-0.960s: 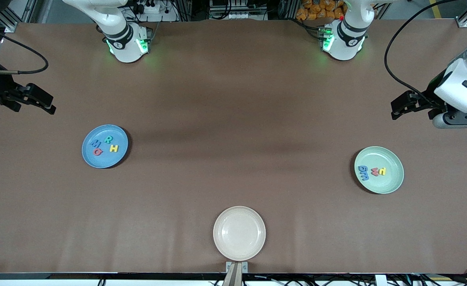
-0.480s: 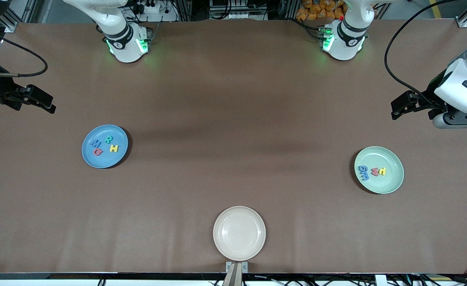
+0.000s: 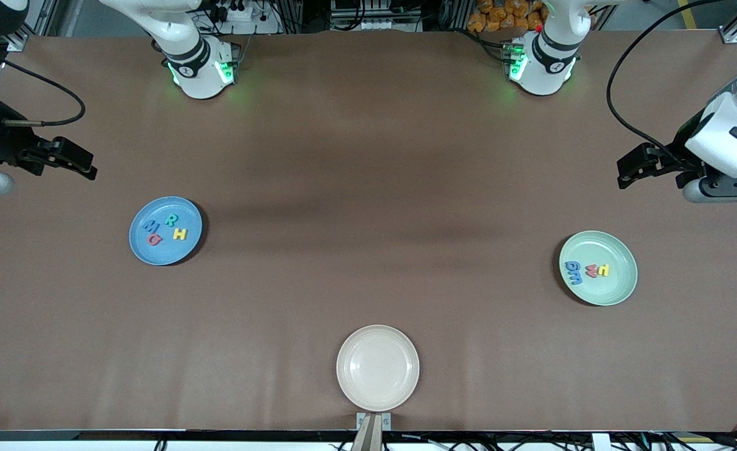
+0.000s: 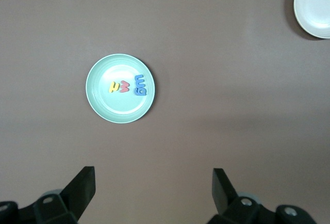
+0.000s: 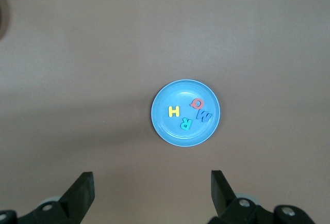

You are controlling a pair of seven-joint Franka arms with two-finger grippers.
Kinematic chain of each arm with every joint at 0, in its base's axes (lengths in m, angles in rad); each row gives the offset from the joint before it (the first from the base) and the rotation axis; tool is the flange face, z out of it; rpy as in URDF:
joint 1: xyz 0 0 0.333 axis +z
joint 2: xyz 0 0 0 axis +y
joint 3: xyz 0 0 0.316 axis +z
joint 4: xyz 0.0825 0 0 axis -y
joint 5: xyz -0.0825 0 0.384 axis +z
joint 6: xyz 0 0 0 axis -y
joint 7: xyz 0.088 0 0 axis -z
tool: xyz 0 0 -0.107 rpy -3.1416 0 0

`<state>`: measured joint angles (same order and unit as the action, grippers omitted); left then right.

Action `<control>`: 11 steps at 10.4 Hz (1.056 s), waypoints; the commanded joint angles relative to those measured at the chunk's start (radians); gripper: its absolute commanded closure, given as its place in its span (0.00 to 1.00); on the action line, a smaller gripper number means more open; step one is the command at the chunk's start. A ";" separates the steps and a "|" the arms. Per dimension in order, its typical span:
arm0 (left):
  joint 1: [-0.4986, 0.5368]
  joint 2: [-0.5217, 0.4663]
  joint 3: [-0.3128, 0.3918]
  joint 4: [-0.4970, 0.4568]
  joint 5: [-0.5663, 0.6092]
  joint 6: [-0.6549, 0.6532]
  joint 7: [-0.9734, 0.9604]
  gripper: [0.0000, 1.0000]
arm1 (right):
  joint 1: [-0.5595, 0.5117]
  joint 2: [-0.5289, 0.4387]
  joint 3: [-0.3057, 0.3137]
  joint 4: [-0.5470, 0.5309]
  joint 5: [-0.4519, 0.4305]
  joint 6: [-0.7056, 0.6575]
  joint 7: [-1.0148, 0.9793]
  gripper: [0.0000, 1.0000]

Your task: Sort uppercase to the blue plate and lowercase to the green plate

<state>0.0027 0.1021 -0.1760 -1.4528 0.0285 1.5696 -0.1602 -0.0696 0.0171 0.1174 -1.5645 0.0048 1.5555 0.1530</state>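
The blue plate (image 3: pixel 183 247) (image 5: pixel 167 131) lies toward the right arm's end of the table. On it are several uppercase letters: teal R (image 3: pixel 172 220), yellow H (image 3: pixel 180 234), red Q (image 3: pixel 153 238) and blue M (image 3: pixel 150 227). The green plate (image 3: pixel 613 288) (image 4: pixel 105 105) lies toward the left arm's end. It carries several lowercase letters: a yellow one (image 3: pixel 602 270), a red one (image 3: pixel 591 270) and two blue ones (image 3: pixel 573 273). My right gripper (image 3: pixel 88 170) (image 5: pixel 152 182) hangs open and empty over bare table beside the blue plate. My left gripper (image 3: pixel 623 175) (image 4: pixel 153 182) hangs open and empty over bare table beside the green plate.
A cream plate (image 3: pixel 377 338) (image 4: pixel 309 7) with nothing on it sits by the table edge nearest the front camera, midway between the arms. Both arm bases stand along the table edge farthest from that camera. Brown tabletop spreads between the plates.
My right gripper has shifted slightly toward the table's middle. The left arm, the plates and the letters have not moved.
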 commanded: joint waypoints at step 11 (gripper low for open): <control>-0.006 0.001 -0.002 0.009 0.024 0.006 -0.012 0.00 | -0.021 -0.003 0.016 -0.005 0.014 0.015 0.002 0.00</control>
<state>0.0013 0.1021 -0.1765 -1.4525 0.0285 1.5729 -0.1602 -0.0702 0.0179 0.1175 -1.5658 0.0048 1.5636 0.1529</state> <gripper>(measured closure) 0.000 0.000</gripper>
